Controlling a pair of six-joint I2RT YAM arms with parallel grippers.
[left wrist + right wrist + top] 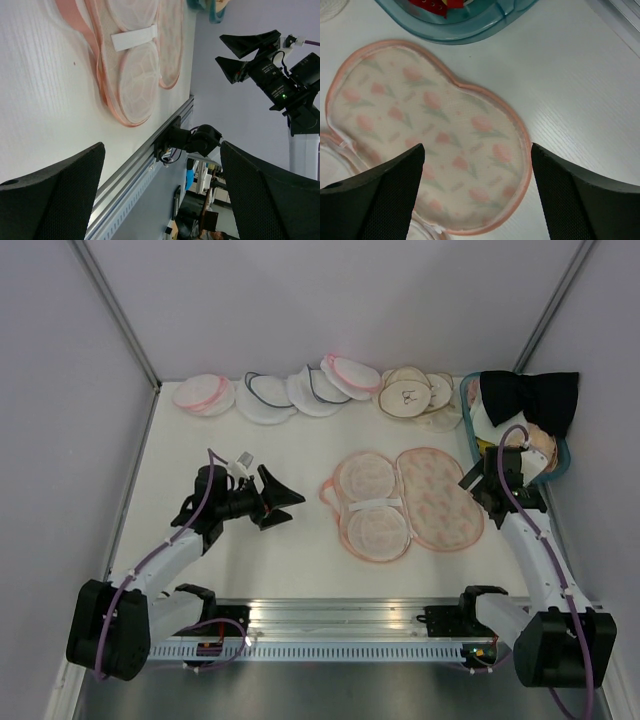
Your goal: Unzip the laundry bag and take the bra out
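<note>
Lying unzipped, the laundry bag (405, 502) is empty; the bra (530, 398) rests atop the bin (467, 422). My left claw (162, 145) and right claw (477, 149) gape wide, holding nothing.

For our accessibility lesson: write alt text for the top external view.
A cream, tulip-printed, peanut-shaped laundry bag lies unzipped flat at centre; a black fabric bra drapes over a teal basket back right. The left gripper and right gripper hang open.

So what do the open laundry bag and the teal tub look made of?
Laundry bag: soft matte fabric, seemingly, with printed tulips and pink trim; its inner half shows fine mesh. Teal tub: smooth, glossy, translucent rim, probably plastic.
</note>
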